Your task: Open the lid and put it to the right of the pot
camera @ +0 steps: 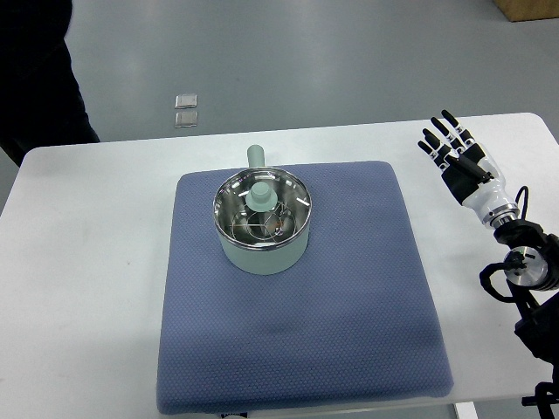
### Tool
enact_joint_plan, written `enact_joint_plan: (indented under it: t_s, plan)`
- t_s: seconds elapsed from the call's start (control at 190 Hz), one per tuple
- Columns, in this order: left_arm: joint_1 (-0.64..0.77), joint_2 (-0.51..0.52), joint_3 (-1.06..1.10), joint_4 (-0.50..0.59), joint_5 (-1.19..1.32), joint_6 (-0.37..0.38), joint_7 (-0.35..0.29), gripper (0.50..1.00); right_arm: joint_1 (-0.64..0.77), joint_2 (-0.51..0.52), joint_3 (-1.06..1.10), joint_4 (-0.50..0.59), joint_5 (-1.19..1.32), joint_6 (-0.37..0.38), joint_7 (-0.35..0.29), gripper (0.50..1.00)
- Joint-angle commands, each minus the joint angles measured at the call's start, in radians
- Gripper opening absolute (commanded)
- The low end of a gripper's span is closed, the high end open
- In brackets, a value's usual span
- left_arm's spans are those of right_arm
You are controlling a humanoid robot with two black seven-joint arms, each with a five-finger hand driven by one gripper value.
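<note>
Lid, glass with a pale green knob, sits closed on the pale green pot, slightly above and left of the frame's centre. The pot's handle points toward the top of the frame. Pot and lid stand on a blue mat spread over the white counter. At the right edge, the right hand hovers over bare counter, well apart from the pot, its fingers spread straight and holding nothing.
</note>
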Motion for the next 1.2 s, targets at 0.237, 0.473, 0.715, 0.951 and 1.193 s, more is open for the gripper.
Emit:
enact_joint_plan:
  t_s: [0.237,0.473,0.715,0.951,1.193]
  plan:
    - [0.000,0.000,-0.001,0.007,0.002,0.000,-0.006,1.000,-0.002,-0.002,0.000,0.000,0.000,0.003,0.000,0.928]
    - [0.000,0.000,-0.001,0.009,0.002,0.011,-0.006,1.000,-0.003,-0.004,0.000,0.000,0.000,0.004,0.000,0.928]
    - [0.000,0.000,-0.001,0.009,0.002,0.011,-0.006,1.000,0.004,-0.010,0.002,-0.002,0.000,0.001,0.000,0.928]
    - [0.000,0.000,-0.001,0.009,0.002,0.011,-0.006,1.000,0.004,-0.014,0.000,-0.002,-0.002,0.004,0.000,0.928]
    - [0.000,0.000,-0.001,0.009,0.002,0.011,-0.006,1.000,0.017,-0.057,0.000,-0.002,-0.011,0.004,0.000,0.928]
